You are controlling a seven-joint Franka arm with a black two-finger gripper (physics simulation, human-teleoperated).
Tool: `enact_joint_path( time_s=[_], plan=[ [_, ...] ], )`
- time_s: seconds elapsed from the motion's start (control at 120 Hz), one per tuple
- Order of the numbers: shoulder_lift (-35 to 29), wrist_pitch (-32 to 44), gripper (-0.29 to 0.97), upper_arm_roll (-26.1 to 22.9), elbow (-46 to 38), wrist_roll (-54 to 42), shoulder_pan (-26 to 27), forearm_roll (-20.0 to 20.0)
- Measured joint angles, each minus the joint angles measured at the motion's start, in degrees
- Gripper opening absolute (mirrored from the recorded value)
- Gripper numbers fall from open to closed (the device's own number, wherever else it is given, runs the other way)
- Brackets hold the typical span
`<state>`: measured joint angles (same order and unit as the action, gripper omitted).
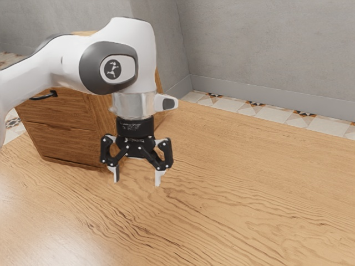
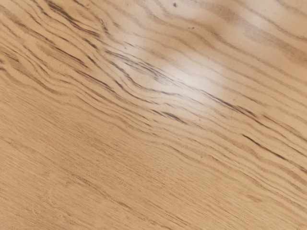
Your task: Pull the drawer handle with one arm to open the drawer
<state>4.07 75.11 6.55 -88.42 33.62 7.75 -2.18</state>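
The cabinet [image 1: 66,145] stands at the table's [image 1: 249,194] far corner, on the exterior view's left. The handle [image 1: 43,96], a black loop, sits on the upper drawer [image 1: 72,111] front, which appears flush with the front below it. The arm [image 1: 66,55] enters from the exterior view's left and hides part of the cabinet. The gripper [image 1: 137,178] points straight down, just in front of the cabinet's near corner and well apart from the handle. Its fingers [image 1: 116,174] are spread apart with nothing between them, tips well above the table. In the wrist view, bare wood grain of the table [image 2: 153,143] lies under the gripper. Beyond the table's far edge, tiled floor [image 1: 266,111] meets a grey wall [image 1: 266,44].
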Motion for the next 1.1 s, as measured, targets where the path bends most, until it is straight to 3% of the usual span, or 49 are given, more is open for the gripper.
enact_joint_path(
  time_s=[0.175, 0.333, 0.367, 0.45, 0.508, 0.658, 0.825, 1.1],
  plan=[
    [-2.16, 11.72, 0.68, 1.07, 0.14, 12.72, 0.44, 0.88],
    [-9.2, 10.96, 0.68, 8.9, 0.55, 22.01, 5.83, 5.02],
    [-12.61, 9.94, 0.68, 8.61, 0.49, 24.03, 1.83, 5.37],
    [-19.69, 9.33, 0.68, 1.54, -2.31, 28.39, -18.65, 4.65],
    [-19.69, 10.7, 0.68, -0.57, -3.06, 30.76, -24.91, 3.95],
    [-15.68, 19.29, 0.68, -0.97, -6.07, 35.75, -29.91, 3.15],
    [-17.99, 28.16, 0.68, -0.84, -11.21, 38.9, -36.92, 1.64],
    [-13.43, 33.75, 0.68, -0.93, -7.43, 40.64, -38.21, 0.55]
  ],
)
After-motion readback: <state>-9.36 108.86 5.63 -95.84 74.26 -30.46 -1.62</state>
